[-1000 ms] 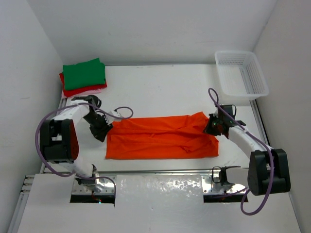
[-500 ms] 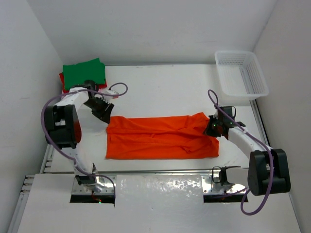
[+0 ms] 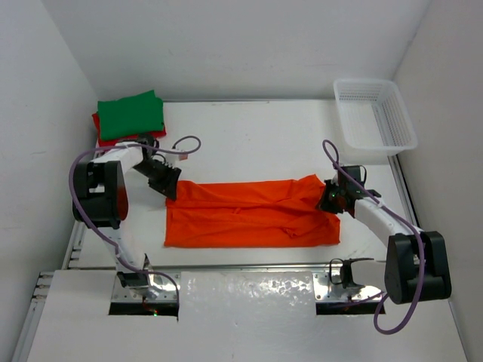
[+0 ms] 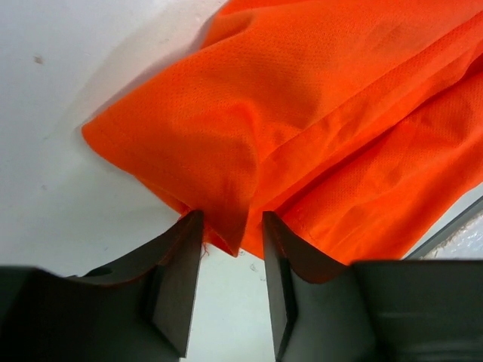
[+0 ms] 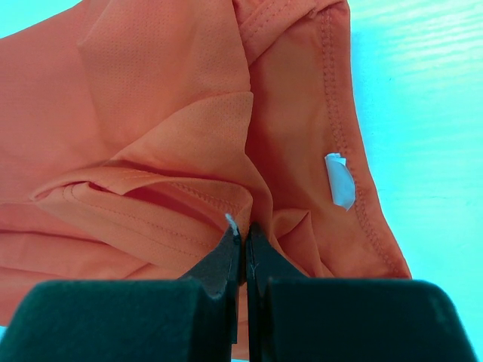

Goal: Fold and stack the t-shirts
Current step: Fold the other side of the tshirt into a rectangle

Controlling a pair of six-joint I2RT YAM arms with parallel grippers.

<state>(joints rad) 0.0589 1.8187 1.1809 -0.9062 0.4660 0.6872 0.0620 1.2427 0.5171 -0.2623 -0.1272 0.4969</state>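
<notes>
An orange t-shirt [image 3: 249,215] lies folded into a long band across the middle of the table. My left gripper [image 3: 170,187] is at its far left corner; in the left wrist view its jaws [image 4: 232,226] stand open with the tip of the orange cloth [image 4: 317,113] just between the fingertips. My right gripper [image 3: 328,197] is at the far right corner, shut on a fold of the orange fabric [image 5: 151,98] right at its tips [image 5: 244,230], beside a white label [image 5: 341,179]. A green t-shirt [image 3: 130,113] lies folded on a red one [image 3: 113,141] at the far left.
A white mesh basket [image 3: 375,113] stands at the far right corner of the table. White walls close in on the left, back and right. A purple cable [image 3: 185,143] loops off the left arm above the table.
My left gripper swung from the shirt's left edge toward the stack, then settled at the shirt's far left corner with the jaws wider apart. The right gripper held still.
</notes>
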